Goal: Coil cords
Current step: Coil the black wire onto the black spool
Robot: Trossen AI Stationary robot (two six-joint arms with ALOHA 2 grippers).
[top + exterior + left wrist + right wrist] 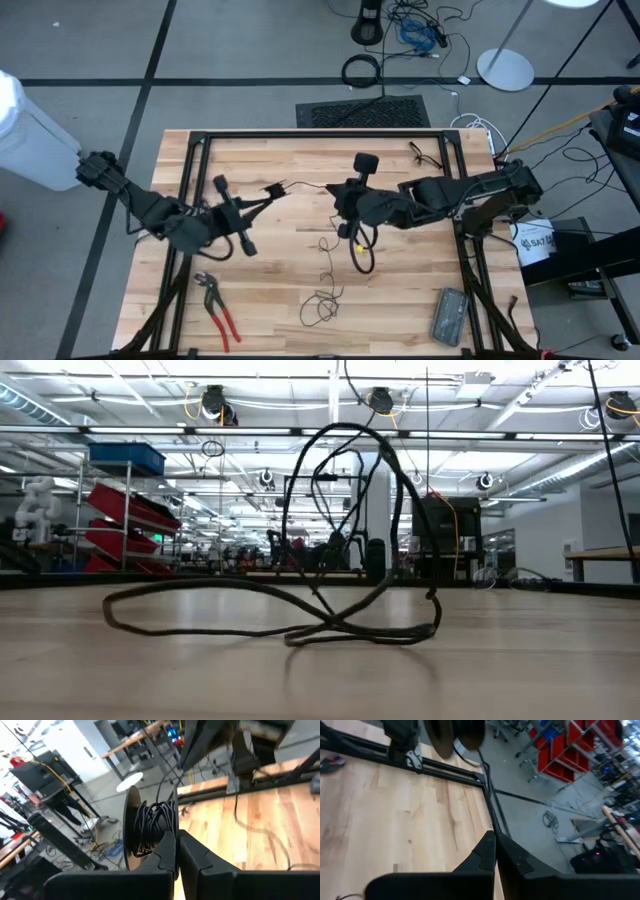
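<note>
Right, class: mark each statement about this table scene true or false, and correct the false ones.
1. The left gripper has its jaws shut on a spool wound with thin black cord. True.
2. The pliers have blue handles. False: red handles.
3. Loose cord lies on the table between the arms. True.
4. The right gripper has its jaws wide open. False: they are shut.
5. The grey device lies beside the pliers. False: it lies near the opposite front corner.
</note>
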